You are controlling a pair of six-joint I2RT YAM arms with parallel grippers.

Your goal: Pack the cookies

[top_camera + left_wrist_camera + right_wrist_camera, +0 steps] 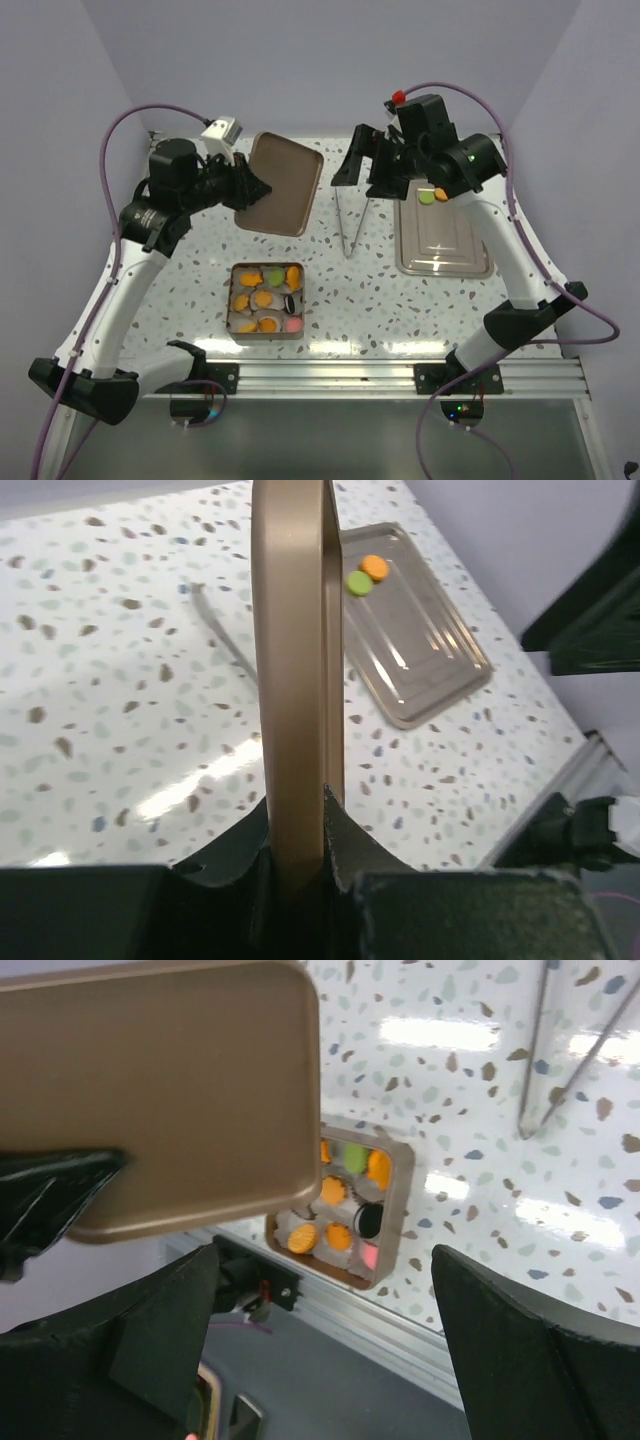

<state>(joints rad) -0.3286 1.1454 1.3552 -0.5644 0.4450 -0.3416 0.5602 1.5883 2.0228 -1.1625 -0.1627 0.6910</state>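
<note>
**Thin grip on the lid; two cookies left out**

My left gripper (300, 842) pinches one lid (283, 183) by its rim. The lid may slip or seat crooked on the box (234, 300) just below it, which holds nine cookies (263, 298). My right gripper (365, 170) gapes empty. Just beside it, one tray (445, 245) holds two more, and one pair of tongs (350, 225) lies below.

left arm bent, elbow up, left gripper (246, 186) pinched on lid (283, 182) edge, right arm reaching inward, right gripper (363, 168) jaws spread wide
</note>
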